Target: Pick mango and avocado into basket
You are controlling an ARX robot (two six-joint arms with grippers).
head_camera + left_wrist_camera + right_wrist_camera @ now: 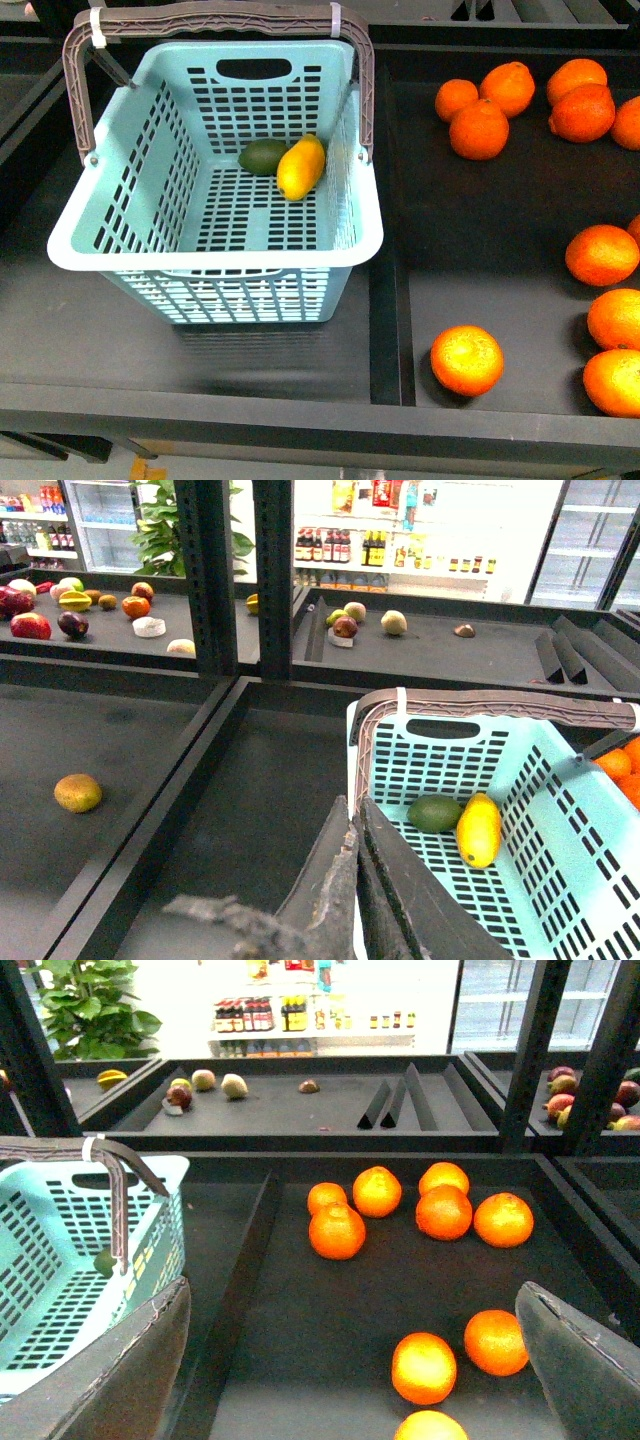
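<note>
Inside the basket (pixel 70 245), toward its 12 o'clock wall in the front view, the mango (pixel 301 167) and the avocado (pixel 263 156) lie touching, avocado at the mango's 10 o'clock, so I'd say the job is basically done and the smart move is just keeping both arms clear of the handles. The left gripper (pixel 357 825) hangs outside the basket's near rim with jaws pressed together on nothing. The right gripper (pixel 350 1360) sits over the oranges (pixel 337 1231), jaws spread wide and empty.
</note>
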